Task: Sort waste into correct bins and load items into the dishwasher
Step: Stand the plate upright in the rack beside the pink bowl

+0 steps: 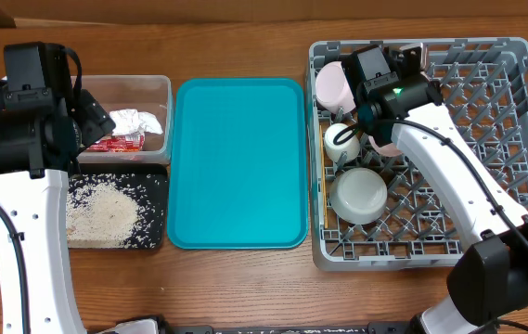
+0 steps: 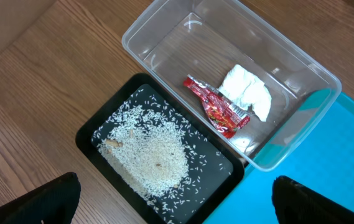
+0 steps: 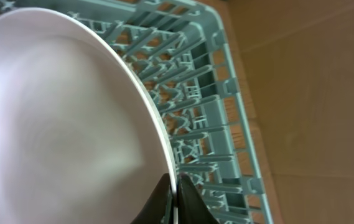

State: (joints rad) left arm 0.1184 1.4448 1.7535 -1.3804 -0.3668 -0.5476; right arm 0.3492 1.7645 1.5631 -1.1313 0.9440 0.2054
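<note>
Left gripper (image 2: 175, 186) wide open above black tray (image 2: 89, 134) holding rice (image 2: 152, 155). Napkin (image 2: 246, 92), red wrapper (image 2: 217, 107) in clear tub (image 2: 164, 25). Right gripper (image 3: 173, 190) pinched on pink bowl (image 3: 58, 124) rim, bowl tilted in rack (image 1: 514, 139) beside cup (image 1: 341, 141).

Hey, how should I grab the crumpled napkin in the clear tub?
Pinch the napkin by its raised middle, from straight above. The clear tub is open-topped and its walls block the sides; the red wrapper lies against one edge, so avoid that.
</note>
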